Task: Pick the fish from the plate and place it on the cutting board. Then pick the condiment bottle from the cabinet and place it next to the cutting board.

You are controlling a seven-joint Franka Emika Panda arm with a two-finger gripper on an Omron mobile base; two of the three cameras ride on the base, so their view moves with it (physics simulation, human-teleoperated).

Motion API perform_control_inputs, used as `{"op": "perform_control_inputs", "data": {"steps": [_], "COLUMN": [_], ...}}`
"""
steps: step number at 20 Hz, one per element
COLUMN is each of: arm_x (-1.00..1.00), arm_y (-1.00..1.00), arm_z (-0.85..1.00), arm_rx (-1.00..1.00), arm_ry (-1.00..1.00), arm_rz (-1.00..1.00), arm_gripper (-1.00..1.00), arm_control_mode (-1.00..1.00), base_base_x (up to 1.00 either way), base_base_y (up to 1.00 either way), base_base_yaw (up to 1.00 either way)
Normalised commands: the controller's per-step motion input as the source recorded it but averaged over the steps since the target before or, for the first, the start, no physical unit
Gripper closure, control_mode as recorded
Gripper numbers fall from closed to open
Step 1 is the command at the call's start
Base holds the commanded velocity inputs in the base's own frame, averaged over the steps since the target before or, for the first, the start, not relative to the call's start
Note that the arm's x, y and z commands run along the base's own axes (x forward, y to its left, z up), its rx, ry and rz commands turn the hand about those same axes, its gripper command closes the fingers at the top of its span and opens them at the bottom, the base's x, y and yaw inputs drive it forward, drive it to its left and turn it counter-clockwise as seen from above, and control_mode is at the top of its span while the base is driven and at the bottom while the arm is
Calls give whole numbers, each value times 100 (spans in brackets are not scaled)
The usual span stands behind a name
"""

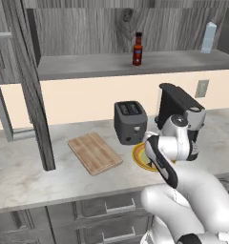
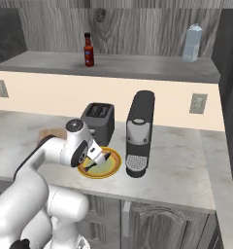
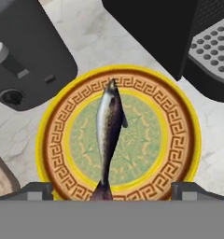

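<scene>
The fish [image 3: 109, 126], slim and dark grey, lies across the middle of the yellow-rimmed plate [image 3: 179, 140], tail toward my hand. My gripper [image 3: 113, 190] hovers just above the plate [image 2: 113, 165], open, one fingertip on each side of the tail and nothing held. In the right base view the gripper [image 2: 100, 159] points down at the fish [image 2: 91, 166]. The wooden cutting board [image 1: 95, 152] lies left of the toaster. The dark-red condiment bottle [image 1: 137, 49] stands upright on the cabinet [image 1: 88, 66] shelf, as the right base view also shows the bottle [image 2: 89, 50].
A dark toaster [image 1: 130, 121] stands just behind the plate and a black coffee machine [image 2: 140, 133] right of it. A pale blue-white carton [image 2: 192, 44] stands far right on the shelf. A grey cabinet side panel [image 1: 37, 109] reaches the counter left of the board.
</scene>
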Motion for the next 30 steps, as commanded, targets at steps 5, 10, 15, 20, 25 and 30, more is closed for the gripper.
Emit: {"op": "perform_control_inputs", "data": {"steps": [5,10,15,20,25,30], "arm_x": [0,0,0,0,0,0], "arm_y": [0,0,0,4,12,20], "arm_z": [-42,-50,-59,-64,-62,-57], "arm_rx": [0,-1,-2,-2,-1,0], "arm_ry": [-11,-10,-6,-4,-4,-4], "arm_rz": [0,0,-1,-1,-1,-1], "arm_gripper": [-100,-100,-100,-100,-100,-100], "arm_control_mode": [-100,-100,-100,-100,-100,-100], "base_base_x": [0,0,0,0,0,0], "base_base_y": [0,0,0,0,0,0], "base_base_yaw": [0,0,0,0,0,0]}}
